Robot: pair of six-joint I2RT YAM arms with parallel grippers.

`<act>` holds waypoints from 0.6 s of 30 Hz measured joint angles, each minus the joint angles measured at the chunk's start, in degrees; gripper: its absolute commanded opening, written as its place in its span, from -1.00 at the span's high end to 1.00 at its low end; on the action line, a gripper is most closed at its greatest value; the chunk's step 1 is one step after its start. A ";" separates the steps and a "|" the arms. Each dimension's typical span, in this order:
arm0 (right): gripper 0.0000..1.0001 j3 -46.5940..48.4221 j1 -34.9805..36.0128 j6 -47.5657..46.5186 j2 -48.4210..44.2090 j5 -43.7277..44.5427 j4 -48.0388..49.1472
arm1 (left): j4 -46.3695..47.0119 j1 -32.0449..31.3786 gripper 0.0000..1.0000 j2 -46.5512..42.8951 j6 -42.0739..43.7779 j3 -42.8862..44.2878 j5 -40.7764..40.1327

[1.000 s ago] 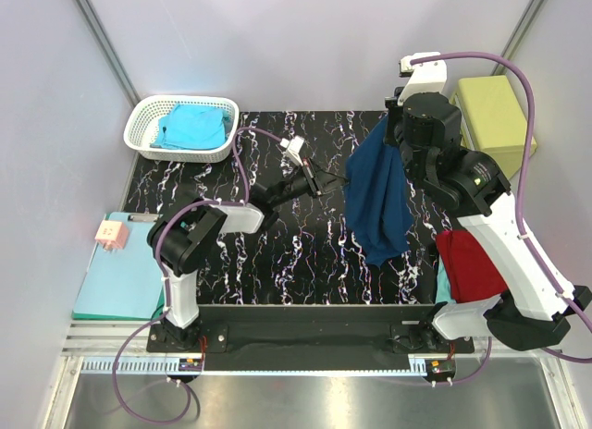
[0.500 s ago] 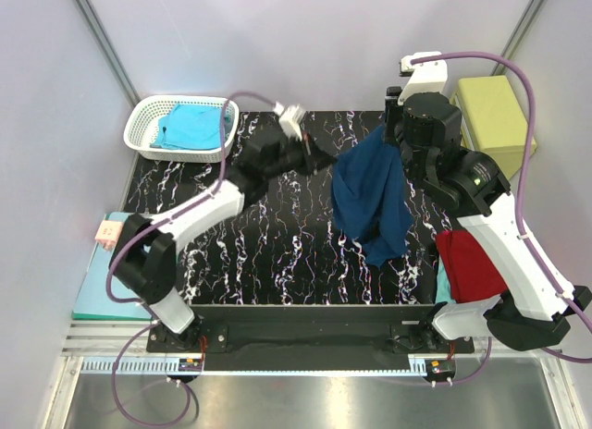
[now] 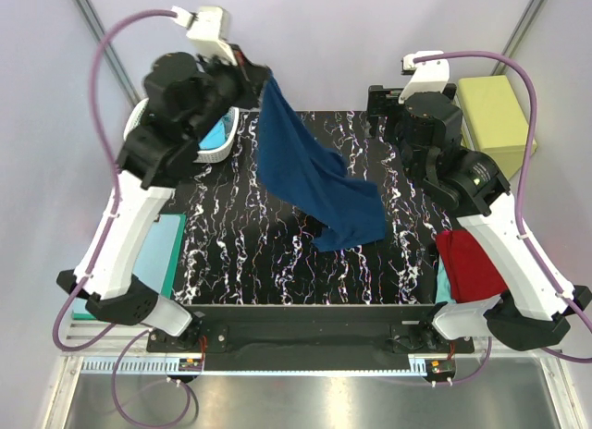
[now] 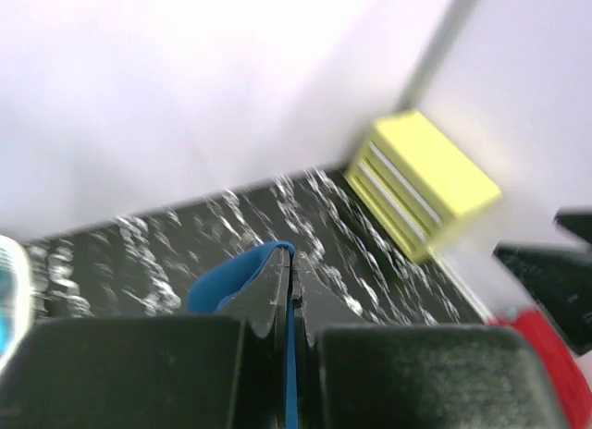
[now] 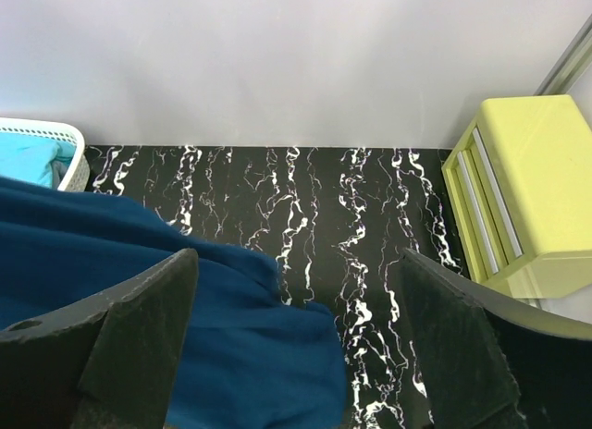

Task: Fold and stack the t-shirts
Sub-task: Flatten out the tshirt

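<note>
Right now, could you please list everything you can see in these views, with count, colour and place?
navy t-shirt: 1, navy blue, hanging from the left gripper, lower end on the table
turquoise t-shirt: 1, turquoise, in the basket
red t-shirt: 1, red, near right edge of the table
basket: 1, white, far left corner
clipboard: 1, teal, left of the table
drawer box: 1, yellow, beyond the far right corner
table: 1, black with white veining, centre
left gripper: 1, black, raised, shut on the navy t-shirt
right gripper: 1, black, open, empty
</note>
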 measured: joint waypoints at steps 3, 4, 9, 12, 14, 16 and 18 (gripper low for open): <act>-0.95 -0.17 0.00 0.66 0.00 -0.35 0.00 | -2.62 0.39 1.00 -0.39 0.50 6.43 -3.10; -0.95 -0.28 0.00 0.85 0.00 -0.42 -0.02 | -3.45 0.46 1.00 -0.35 0.33 8.44 -3.67; -0.96 -2.12 0.00 1.86 -0.15 -0.50 0.07 | -7.52 0.31 1.00 0.26 -1.79 15.78 -3.89; -0.94 -4.44 0.00 3.02 -0.39 -0.59 -0.02 | -10.03 -0.22 1.00 0.28 -2.58 17.75 -4.26; -0.91 -6.69 0.00 4.57 -0.48 -1.49 -0.15 | -12.13 -1.22 1.00 0.28 -2.60 19.12 -5.05; -0.86 -9.88 0.02 6.64 -0.63 -2.80 -0.50 | -13.49 -2.12 1.00 0.28 -2.47 20.20 -5.79; -0.84 -14.23 0.07 9.07 -0.76 -5.11 -0.42 | -14.51 -2.71 1.00 0.20 -2.29 20.96 -6.54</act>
